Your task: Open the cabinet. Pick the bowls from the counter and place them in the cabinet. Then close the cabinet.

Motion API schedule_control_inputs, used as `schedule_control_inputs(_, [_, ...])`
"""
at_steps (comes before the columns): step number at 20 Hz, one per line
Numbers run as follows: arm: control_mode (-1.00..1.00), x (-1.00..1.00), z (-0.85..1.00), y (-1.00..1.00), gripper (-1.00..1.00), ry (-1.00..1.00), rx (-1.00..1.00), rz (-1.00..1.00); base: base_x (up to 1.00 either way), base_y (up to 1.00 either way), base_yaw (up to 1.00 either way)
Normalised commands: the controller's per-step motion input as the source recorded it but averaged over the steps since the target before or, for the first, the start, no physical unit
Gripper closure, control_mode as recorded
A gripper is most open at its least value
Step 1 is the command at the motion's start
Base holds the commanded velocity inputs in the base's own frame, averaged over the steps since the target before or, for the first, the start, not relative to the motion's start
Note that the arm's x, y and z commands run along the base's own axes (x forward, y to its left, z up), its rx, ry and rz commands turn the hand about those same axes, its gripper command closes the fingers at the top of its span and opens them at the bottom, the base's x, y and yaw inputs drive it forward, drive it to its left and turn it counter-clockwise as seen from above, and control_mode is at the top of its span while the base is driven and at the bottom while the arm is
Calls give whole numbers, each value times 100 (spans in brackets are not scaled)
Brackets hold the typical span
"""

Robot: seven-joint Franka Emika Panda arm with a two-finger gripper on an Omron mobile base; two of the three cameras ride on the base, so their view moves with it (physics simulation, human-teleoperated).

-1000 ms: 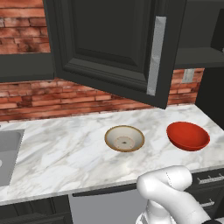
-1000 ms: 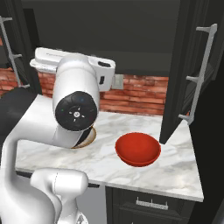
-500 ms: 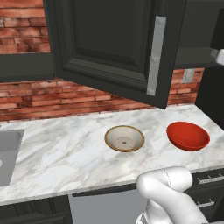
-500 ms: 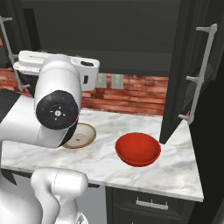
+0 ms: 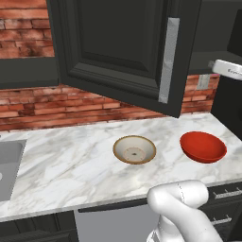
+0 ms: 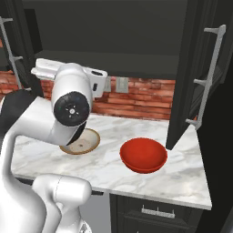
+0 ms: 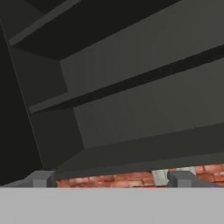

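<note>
Sink (image 5: 8, 165): grey basin, left edge of the left base view, set into the counter.

Counter (image 5: 71, 165): white marble with grey veins and a thick pale edge, running across the middle of the left base view; red brick wall (image 5: 42, 106) behind it.

Cabinet (image 5: 118, 47): dark charcoal wall cabinet in the upper half of the left base view, one raised-panel door swung open toward the camera, long silver bar handle (image 5: 168, 59) on its free edge. In the right base view a second door (image 6: 189, 73) stands open at the right, edge-on, with its own bar handle (image 6: 210, 75); dark shelves show inside at top centre.

Tan-rimmed bowl (image 5: 134, 149): upright on the counter, centre of the left base view, cream speckled inside. In the right base view it lies left of centre, partly covered by the arm.

Red bowl (image 5: 203, 146): glossy, upright on the counter, right of the tan-rimmed bowl and apart from it; centre of the right base view, just beside the lower corner of the open right door.

Lower drawers (image 6: 159, 211): dark, short handle, bottom centre-right of the right base view.

Fingers (image 7: 41, 178): two dark tips at the bottom of the hand view, spread wide with nothing between them, facing the cabinet's dark interior shelves with a strip of brick below. Gripper (image 7: 111, 179) well above the bowls.
</note>
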Motion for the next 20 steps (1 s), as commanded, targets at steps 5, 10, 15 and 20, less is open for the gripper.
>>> schedule_control_inputs(5, [-100, 50, -16, -4, -100, 18, 4, 2, 0, 0, 0])
schedule_control_inputs(10, [-100, 48, -26, 0, -100, 19, 3, 3, 0, 0, 0])
schedule_control_inputs(15, [-100, 35, -10, 0, -100, 19, 9, 5, 0, 0, 0])
schedule_control_inputs(20, [-100, 21, -2, 8, -100, 8, 11, 9, 0, 0, 0])
